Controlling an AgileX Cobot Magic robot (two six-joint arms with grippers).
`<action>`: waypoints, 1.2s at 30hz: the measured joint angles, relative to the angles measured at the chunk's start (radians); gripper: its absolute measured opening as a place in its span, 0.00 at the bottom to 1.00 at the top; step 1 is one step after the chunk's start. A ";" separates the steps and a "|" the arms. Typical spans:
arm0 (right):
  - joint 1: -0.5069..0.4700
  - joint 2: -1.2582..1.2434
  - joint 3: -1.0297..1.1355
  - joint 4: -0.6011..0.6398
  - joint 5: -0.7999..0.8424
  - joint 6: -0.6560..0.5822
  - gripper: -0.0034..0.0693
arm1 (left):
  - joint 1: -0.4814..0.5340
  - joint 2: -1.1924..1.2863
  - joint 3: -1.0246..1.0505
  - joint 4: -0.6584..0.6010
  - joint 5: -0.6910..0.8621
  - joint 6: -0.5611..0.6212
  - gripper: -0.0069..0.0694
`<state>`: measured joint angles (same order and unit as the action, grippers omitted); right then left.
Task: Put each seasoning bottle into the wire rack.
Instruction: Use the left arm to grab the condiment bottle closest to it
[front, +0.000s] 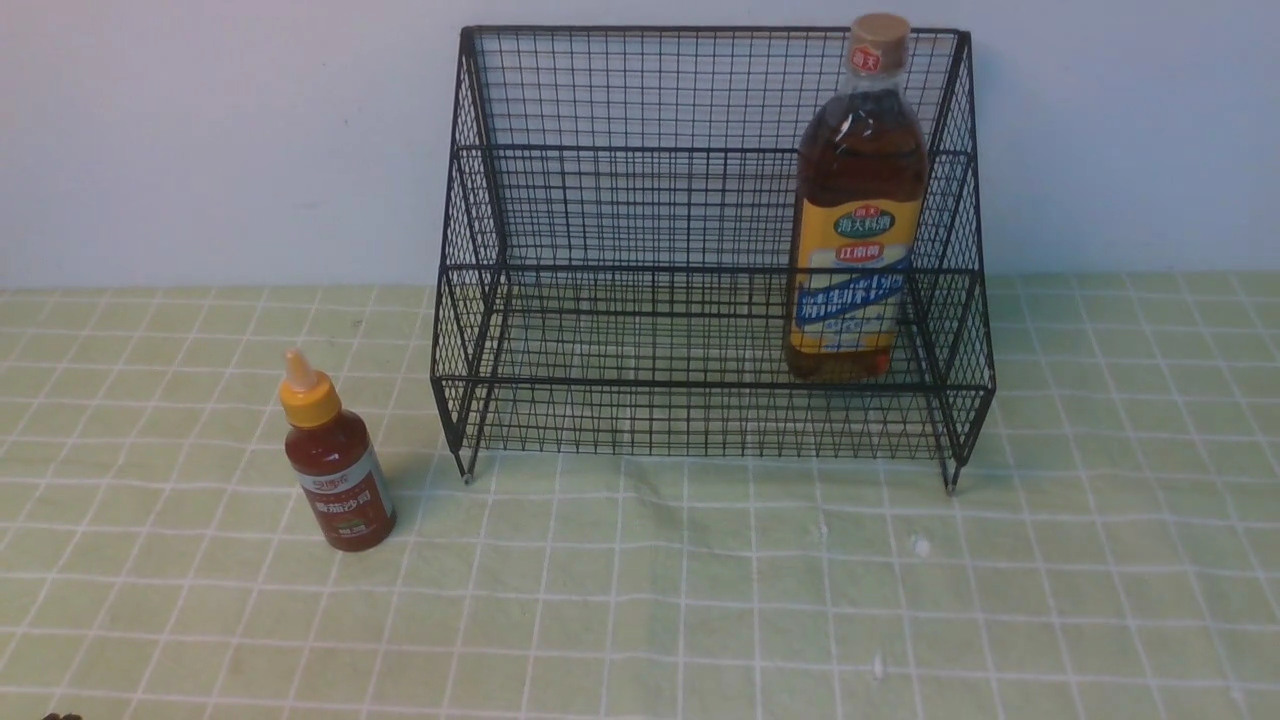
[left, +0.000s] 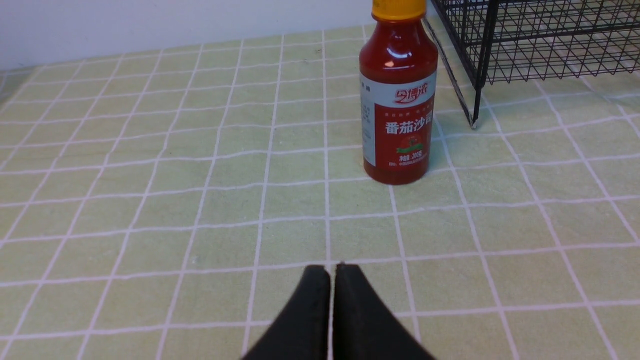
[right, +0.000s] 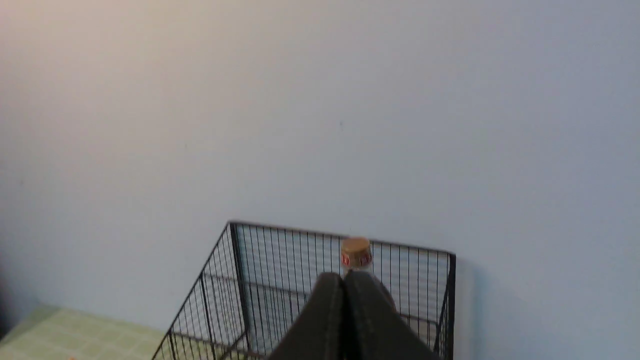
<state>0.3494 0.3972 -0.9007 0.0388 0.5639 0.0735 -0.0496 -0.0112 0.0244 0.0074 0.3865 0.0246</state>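
The black wire rack (front: 620, 150) stands at the back against the wall. The tall amber bottle (front: 858, 210) with tan cap stands upright in the rack's lower tier, at its right end. The small red sauce bottle (front: 335, 470) with yellow nozzle cap stands upright on the cloth, left of the rack. In the left wrist view the red bottle (left: 399, 100) is ahead of my left gripper (left: 332, 267), which is shut and empty, apart from it. My right gripper (right: 344, 276) is shut and empty, raised, facing the rack (right: 280, 260) and the tan cap (right: 356, 253). Neither gripper shows in the front view.
A green checked cloth (front: 700, 600) covers the table. A pale wall (front: 200, 130) stands right behind the rack. A rack leg (left: 475, 107) stands just beside the red bottle in the left wrist view.
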 joint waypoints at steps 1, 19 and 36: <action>0.000 -0.072 0.100 0.000 -0.094 0.000 0.03 | 0.000 0.000 0.000 0.000 0.000 0.000 0.08; 0.000 -0.329 0.602 -0.104 -0.310 -0.057 0.03 | 0.000 0.000 0.000 0.000 0.000 0.000 0.08; -0.312 -0.405 0.926 -0.164 -0.207 0.085 0.03 | 0.000 0.000 0.000 0.000 0.000 0.000 0.08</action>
<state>0.0376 -0.0077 0.0254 -0.1255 0.3569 0.1584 -0.0496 -0.0112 0.0244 0.0074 0.3865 0.0246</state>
